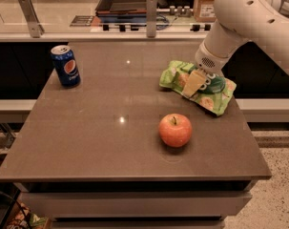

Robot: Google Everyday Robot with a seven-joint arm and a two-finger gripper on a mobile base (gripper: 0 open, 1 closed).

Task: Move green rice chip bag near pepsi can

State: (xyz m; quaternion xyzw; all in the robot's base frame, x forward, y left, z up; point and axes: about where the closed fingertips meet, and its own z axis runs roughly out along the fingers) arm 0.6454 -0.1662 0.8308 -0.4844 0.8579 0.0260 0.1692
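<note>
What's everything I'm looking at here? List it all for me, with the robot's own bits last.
table: one, grey-brown, centre of the view, carrying the can, bag and apple
pepsi can: one, blue with a silver top, upright near the table's far left corner
green rice chip bag: one, light green, lying flat on the table's far right side
apple: one, red-orange, in front of the bag and apart from it
tray: one, dark, on the pale counter behind the table
metal posts: two, silver, standing on that counter
arm: one, white, from the upper right down to the bag
gripper: one, at the arm's end, down on the bag
</note>
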